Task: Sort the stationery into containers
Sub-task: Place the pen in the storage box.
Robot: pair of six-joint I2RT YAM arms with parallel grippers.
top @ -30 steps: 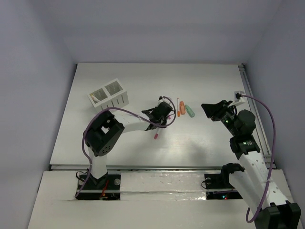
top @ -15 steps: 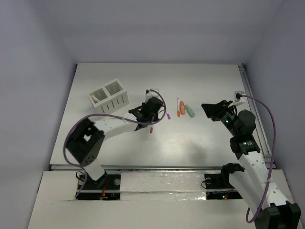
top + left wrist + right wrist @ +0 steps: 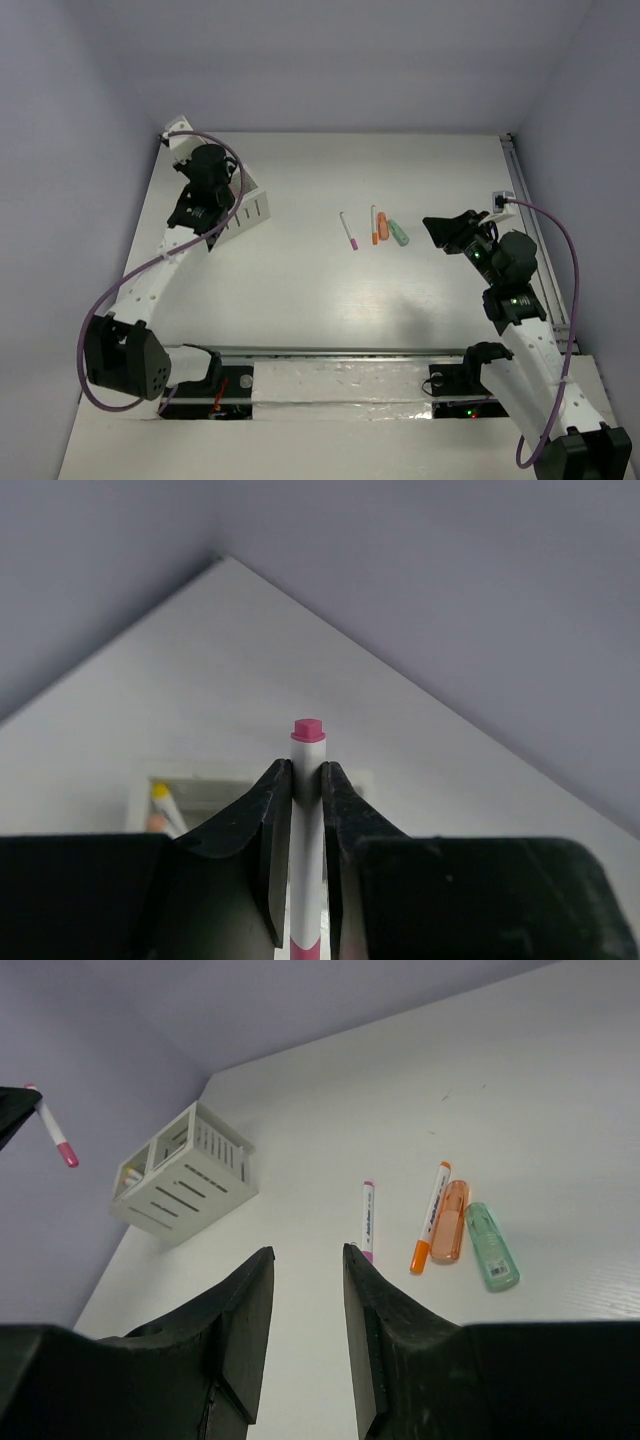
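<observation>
Being pinched between the closed fingers of the left gripper (image 3: 306, 770), the pink-ended pen (image 3: 308, 730) is held nearly upright above the white organiser box (image 3: 190, 1195). In the left wrist view, the box's compartments are seen at 8 o'clock of the pen's tip.

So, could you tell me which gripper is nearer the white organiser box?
Left. The left gripper hangs above the box, shut on a pink-ended pen; the right gripper is far to its right, past the loose pens.
</observation>
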